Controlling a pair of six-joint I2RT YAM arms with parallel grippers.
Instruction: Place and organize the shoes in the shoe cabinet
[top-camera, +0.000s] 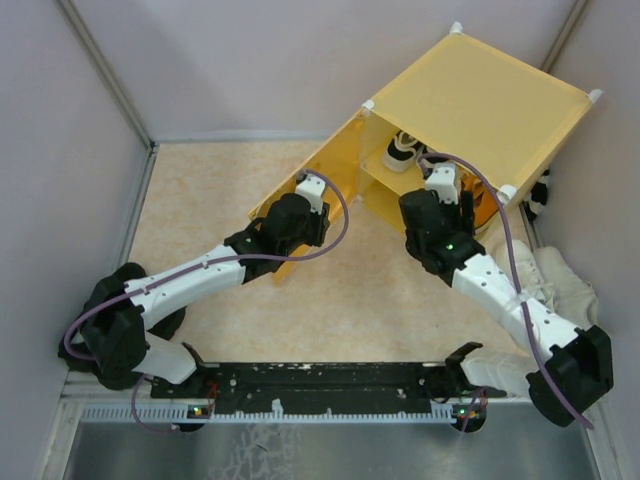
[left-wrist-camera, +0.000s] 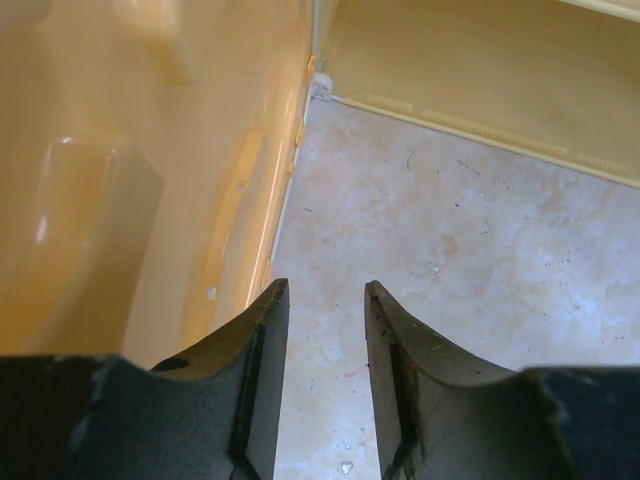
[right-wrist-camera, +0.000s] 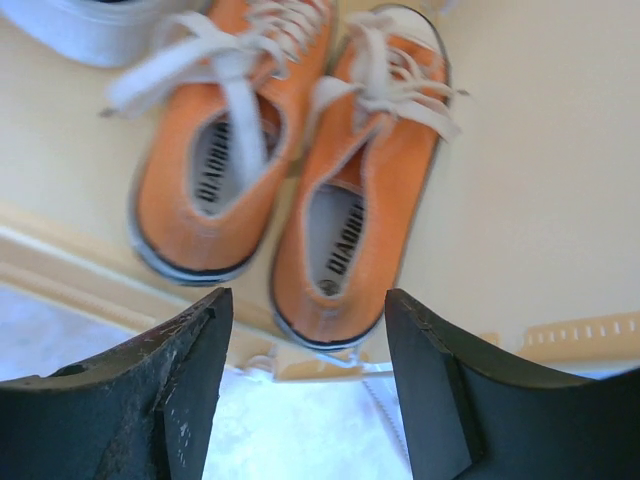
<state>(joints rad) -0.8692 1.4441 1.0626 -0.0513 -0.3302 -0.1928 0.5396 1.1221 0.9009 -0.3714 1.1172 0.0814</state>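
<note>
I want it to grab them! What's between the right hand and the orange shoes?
Only the shoe cabinet's yellow front edge and some table, in the right wrist view.

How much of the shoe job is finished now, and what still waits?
Done: the orange pair sits side by side inside the cabinet, black-and-white shoes beside it on the same shelf. In hand: nothing, the right pincer is open and empty. Left: the off-white shoes lie outside on the table.

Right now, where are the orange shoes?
In the right wrist view, the orange shoes sit side by side inside the cabinet, heels toward the right gripper, whose jaws are open, with a white shoe at their upper left.
</note>
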